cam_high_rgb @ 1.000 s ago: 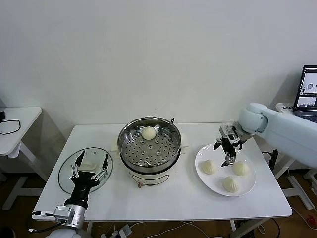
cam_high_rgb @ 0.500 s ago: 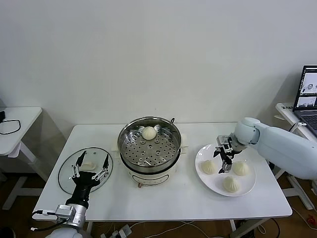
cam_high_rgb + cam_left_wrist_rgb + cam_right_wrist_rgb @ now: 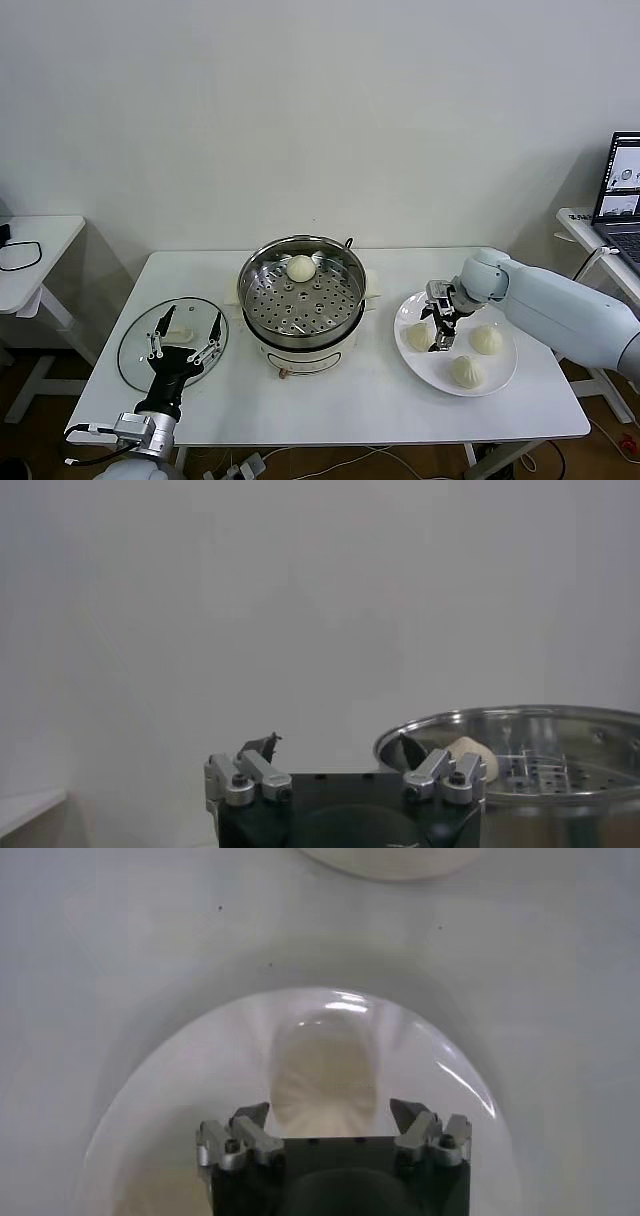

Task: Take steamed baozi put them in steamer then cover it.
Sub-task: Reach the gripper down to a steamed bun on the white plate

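Baozi (image 3: 419, 338) on plate (image 3: 498, 377) directly under right gripper (image 3: 441, 327), jaws spread wide, nothing held.

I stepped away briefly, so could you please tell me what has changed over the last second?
The right gripper, jaws open, moved leftward over the plate toward the left bun. Nothing gripped. Left gripper, steamer and the bun inside it unchanged.
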`<state>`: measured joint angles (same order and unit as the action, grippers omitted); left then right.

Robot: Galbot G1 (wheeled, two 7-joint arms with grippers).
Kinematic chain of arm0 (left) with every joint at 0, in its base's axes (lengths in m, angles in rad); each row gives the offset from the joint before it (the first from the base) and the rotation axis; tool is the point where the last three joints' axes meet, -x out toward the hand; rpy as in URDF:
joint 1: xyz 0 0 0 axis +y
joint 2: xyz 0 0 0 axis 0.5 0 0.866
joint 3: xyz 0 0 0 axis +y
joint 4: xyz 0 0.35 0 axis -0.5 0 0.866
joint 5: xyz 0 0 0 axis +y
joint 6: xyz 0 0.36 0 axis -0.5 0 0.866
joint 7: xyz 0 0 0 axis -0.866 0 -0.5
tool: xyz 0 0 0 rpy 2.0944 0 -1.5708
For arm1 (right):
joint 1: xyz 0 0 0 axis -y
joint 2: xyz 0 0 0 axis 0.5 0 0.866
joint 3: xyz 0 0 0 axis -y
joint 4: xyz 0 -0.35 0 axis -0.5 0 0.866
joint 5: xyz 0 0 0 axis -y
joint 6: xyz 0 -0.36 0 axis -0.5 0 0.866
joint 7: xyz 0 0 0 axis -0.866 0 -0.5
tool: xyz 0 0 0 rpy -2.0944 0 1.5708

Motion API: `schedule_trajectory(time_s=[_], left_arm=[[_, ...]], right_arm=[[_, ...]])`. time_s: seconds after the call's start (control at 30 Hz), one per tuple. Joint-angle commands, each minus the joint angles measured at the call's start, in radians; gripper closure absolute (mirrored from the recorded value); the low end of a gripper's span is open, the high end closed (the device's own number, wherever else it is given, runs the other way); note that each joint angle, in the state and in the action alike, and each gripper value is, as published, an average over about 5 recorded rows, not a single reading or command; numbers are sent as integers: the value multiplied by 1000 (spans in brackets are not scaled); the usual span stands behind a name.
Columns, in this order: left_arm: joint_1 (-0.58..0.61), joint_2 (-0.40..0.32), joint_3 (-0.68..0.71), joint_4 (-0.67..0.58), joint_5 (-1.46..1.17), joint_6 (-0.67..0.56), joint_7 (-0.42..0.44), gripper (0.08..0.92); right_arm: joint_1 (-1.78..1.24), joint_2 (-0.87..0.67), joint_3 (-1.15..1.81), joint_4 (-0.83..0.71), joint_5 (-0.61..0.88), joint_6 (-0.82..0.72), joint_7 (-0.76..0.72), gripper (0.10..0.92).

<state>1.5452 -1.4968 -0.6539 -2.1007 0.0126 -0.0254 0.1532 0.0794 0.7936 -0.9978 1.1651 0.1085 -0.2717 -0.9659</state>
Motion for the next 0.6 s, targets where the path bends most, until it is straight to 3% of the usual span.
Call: schedule_trajectory(time_s=[0.03,0.17,0.43,0.6], left_arm=[[0,0,0,0,0,0,0,177],[0,0,-2,0,0,0,-1,177],[0,-1,-2,-3,1,0,-1,177],[1,-2,-2,-6,2,0,-1,177]], right_arm=[[-15,10,9,-9,0,-1,16,203],[-15,13,10,-10,-3,-7,10,215],[-12,15,9,-9,-9,-9,0,373],[-11,-1,12,3,-7,-12,-9,380]])
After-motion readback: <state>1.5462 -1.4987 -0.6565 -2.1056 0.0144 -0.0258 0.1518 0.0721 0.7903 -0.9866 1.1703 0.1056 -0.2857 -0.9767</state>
